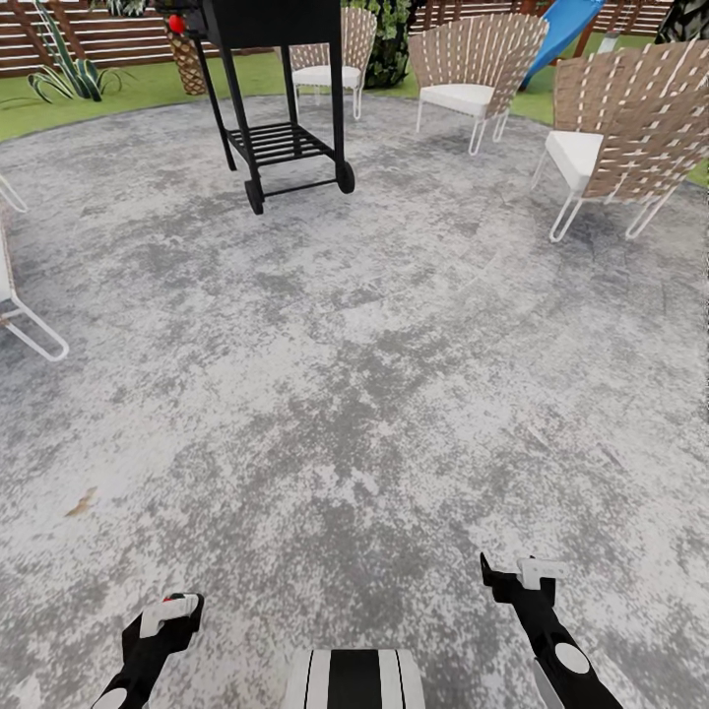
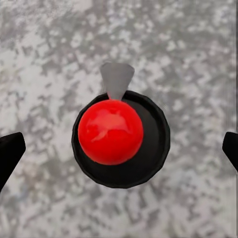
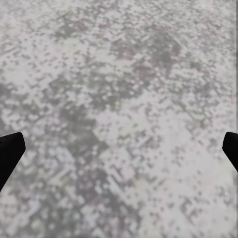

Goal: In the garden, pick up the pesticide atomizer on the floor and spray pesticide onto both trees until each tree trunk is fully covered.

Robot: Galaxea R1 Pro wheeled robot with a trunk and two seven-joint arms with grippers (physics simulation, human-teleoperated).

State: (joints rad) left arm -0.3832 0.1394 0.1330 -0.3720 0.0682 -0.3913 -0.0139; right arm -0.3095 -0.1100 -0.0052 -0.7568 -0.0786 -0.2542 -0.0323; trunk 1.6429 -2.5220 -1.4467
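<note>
The pesticide atomizer (image 2: 120,140) stood on the speckled grey patio floor (image 1: 354,374). In the left wrist view it was seen from right above: a round black body with a shiny red ball on top and a small grey nozzle sticking out. It sat between the two black fingertips (image 2: 10,153) of the left gripper (image 2: 119,153), which were spread wide and not touching it. In the head view a bit of red peeked out by the left gripper (image 1: 167,612), low down near the robot. No label or writing could be read on it.

The right gripper (image 1: 520,579) hung over bare floor, well apart from the atomizer. Its fingertips (image 3: 10,153) were spread wide too, with nothing between them.

Farther off stood a black grill cart (image 1: 281,94) on wheels. Three woven chairs (image 1: 630,123) with white cushions stood to the right. Behind them were green grass (image 1: 118,94), a spiky plant (image 1: 64,69), a blue slide (image 1: 561,30) and a brown slat fence (image 1: 89,30)
</note>
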